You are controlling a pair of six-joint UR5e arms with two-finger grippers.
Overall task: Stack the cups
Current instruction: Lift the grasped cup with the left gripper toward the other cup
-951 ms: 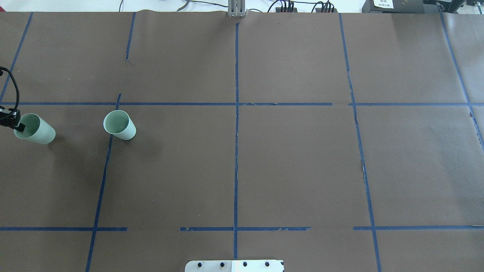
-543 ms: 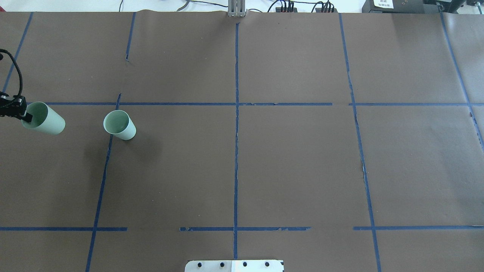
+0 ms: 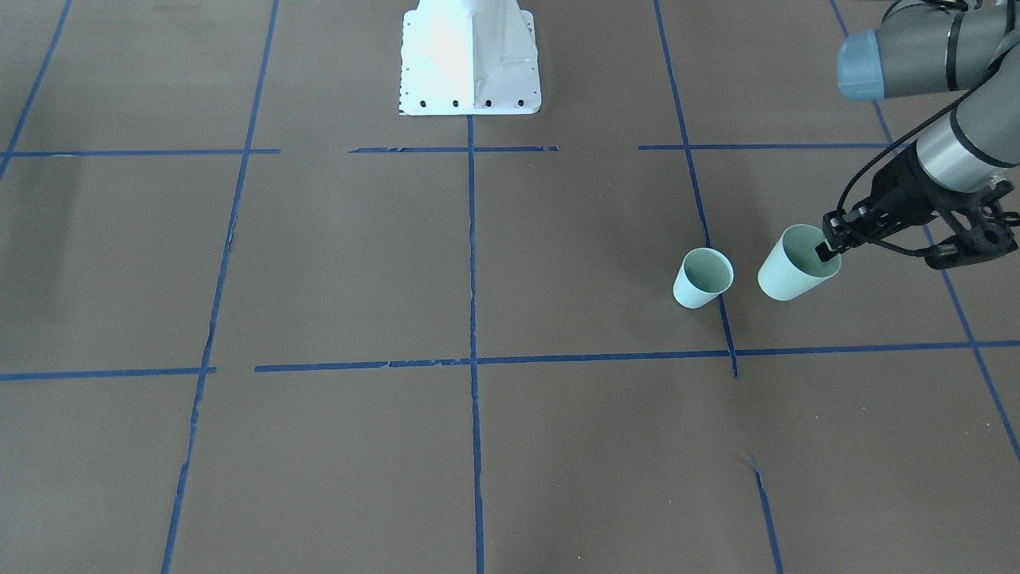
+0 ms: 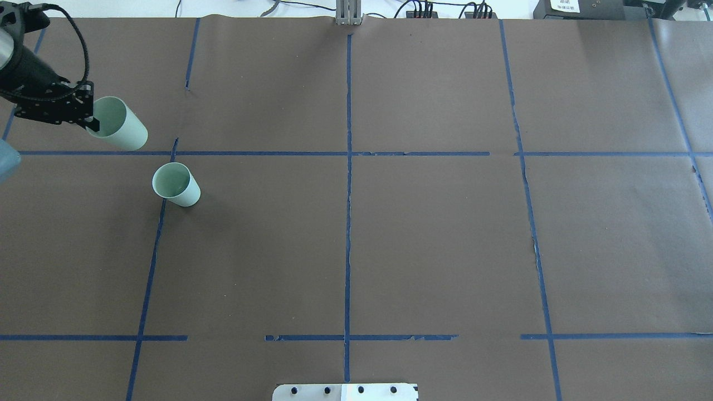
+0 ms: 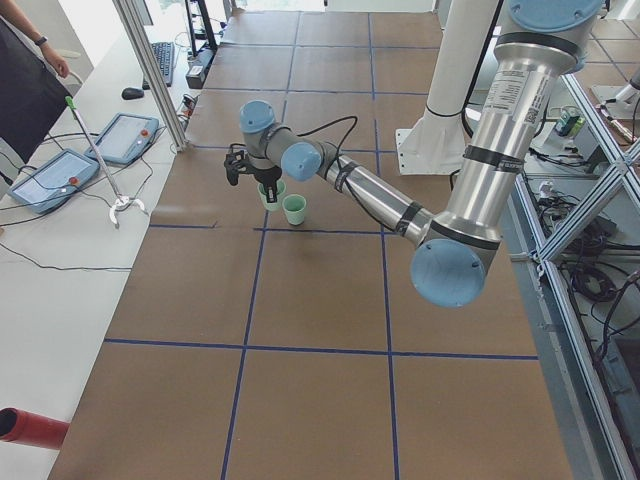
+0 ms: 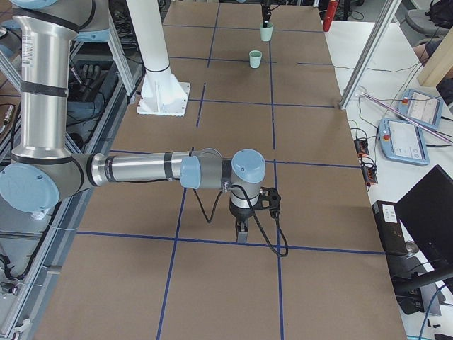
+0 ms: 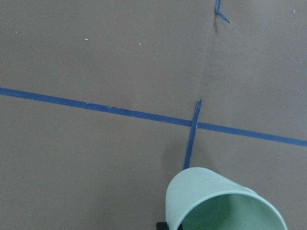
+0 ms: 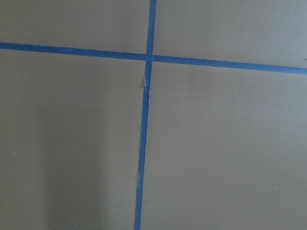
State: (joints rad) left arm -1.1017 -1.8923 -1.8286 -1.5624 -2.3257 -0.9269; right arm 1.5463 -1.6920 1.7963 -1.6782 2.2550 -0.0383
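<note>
Carried to the overhead view's upper left, the lifted cup hangs tilted from the left hand — pinched on its rim — the second cup standing lower right.

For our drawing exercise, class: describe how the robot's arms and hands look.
The left arm and right arm are silver tubes with pale-blue joint caps. Left hand and right hand are black, with looping black cables.
</note>
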